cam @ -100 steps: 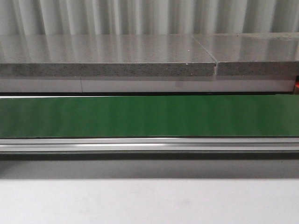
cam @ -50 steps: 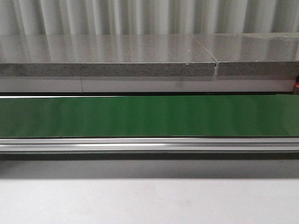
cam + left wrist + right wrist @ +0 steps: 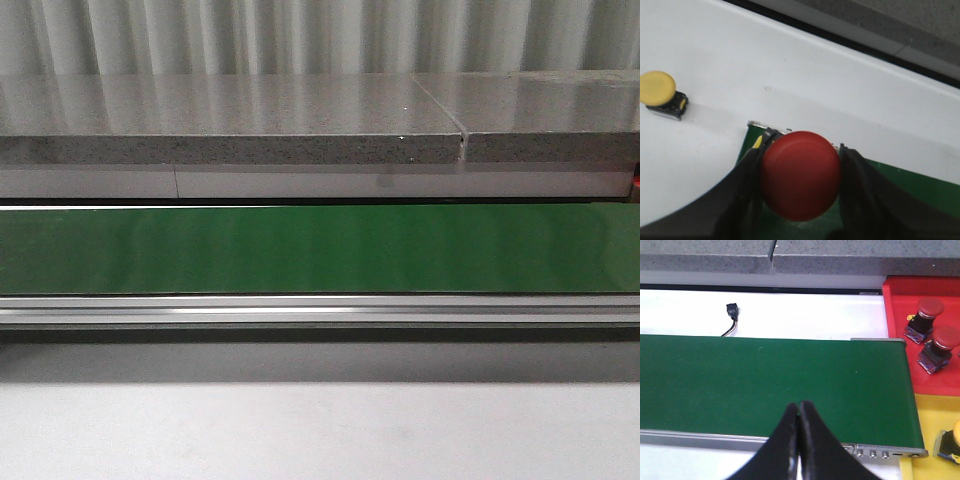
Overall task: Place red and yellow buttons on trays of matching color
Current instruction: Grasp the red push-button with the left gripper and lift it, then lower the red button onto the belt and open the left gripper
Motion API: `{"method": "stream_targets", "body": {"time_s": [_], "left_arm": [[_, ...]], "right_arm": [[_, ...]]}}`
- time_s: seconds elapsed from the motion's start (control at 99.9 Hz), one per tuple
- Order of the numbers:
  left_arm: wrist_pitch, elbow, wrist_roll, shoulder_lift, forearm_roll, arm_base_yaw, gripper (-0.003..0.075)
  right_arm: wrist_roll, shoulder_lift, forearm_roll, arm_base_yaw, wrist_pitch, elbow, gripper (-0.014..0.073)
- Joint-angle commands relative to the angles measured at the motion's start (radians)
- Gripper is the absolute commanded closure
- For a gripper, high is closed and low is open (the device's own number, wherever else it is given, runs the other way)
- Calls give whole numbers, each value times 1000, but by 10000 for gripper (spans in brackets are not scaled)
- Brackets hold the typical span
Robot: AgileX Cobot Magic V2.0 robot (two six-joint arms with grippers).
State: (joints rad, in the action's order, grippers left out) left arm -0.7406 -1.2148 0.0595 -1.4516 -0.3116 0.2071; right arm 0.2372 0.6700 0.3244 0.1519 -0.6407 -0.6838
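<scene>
My left gripper (image 3: 801, 170) is shut on a red button (image 3: 800, 175), its black fingers (image 3: 747, 185) pressing both sides of the round cap, above the end of the green belt (image 3: 900, 185). A yellow button (image 3: 659, 92) stands on the white table some way off. My right gripper (image 3: 799, 407) is shut with nothing in it, over the green belt (image 3: 765, 385). Beyond the belt's end, a red tray (image 3: 900, 315) holds two red buttons (image 3: 925, 317) (image 3: 939, 352). A yellow tray (image 3: 927, 430) beside it holds a yellow button (image 3: 952, 440) at the frame edge.
The front view shows only the green conveyor belt (image 3: 320, 250), its aluminium rail (image 3: 320, 310) and a grey stone ledge (image 3: 230, 120) behind; no gripper or button appears there. A small black cable plug (image 3: 732, 312) lies on the white surface past the belt.
</scene>
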Motion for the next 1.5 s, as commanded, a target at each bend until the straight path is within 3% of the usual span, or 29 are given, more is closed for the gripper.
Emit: {"method": "stream_targets", "body": {"time_s": [0.0,0.48,0.911,1.031,1.201,1.251,1.321,1.491], "left_arm": [[65,21,9,50,-33,-17,712],[205,193,11,48,-51,-56,712],[176,198,11,-22,-53,-56,699],[171,198,16,-22,-68,-56,579],[141,198,109,-22,-156,-56,193],[126,198,146,-22,-193,-56,118],[108,198,205,-20,-249,-56,78],[93,188,264,1,-314,-56,79]], "right_arm": [[6,-4,8,-1,55,-25,660],[6,-4,8,-1,55,-25,660],[6,-4,8,-1,55,-25,660],[6,-4,8,-1,55,-25,660],[6,-4,8,-1,55,-25,660],[6,-4,8,-1,55,-25,660],[6,-4,8,-1,55,-25,660],[6,-4,8,-1,55,-25,660]]}}
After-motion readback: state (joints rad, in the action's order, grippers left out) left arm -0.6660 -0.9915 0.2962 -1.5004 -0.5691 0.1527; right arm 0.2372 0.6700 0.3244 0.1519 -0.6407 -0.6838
